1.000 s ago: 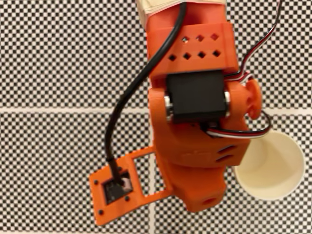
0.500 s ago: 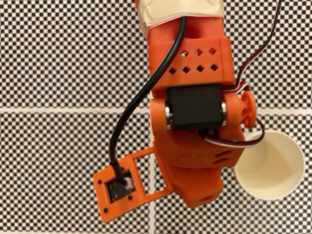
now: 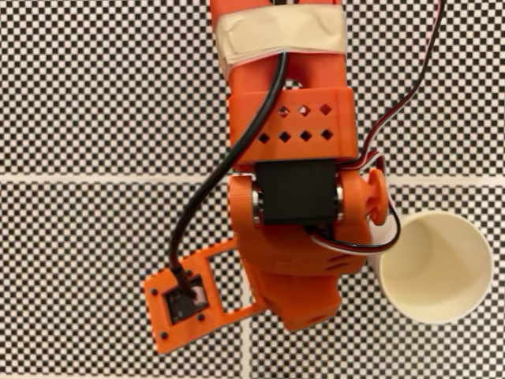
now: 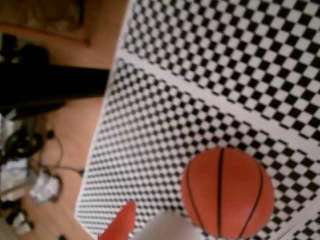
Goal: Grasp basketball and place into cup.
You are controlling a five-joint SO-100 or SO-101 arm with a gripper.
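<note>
The orange basketball [image 4: 227, 192] with black seam lines lies low and right in the wrist view, over the checkered mat. An orange fingertip [image 4: 120, 226] of my gripper pokes in at the bottom edge, left of the ball, with a pale blurred shape beside it. Whether the jaws touch the ball is unclear. In the fixed view my orange arm [image 3: 292, 260] covers the middle and hides the ball and the fingers. The cream-white cup [image 3: 434, 268] stands upright just right of the arm, its mouth showing nothing inside.
The checkered mat [image 3: 87, 103] has white lines crossing it. The wrist camera bracket [image 3: 185, 304] juts out at the lower left of the arm. In the wrist view a wooden surface [image 4: 75, 135] with dark cables and clutter lies beyond the mat's left edge.
In the fixed view the arm has shifted left, uncovering more of the cup's rim. The cup has stayed in place.
</note>
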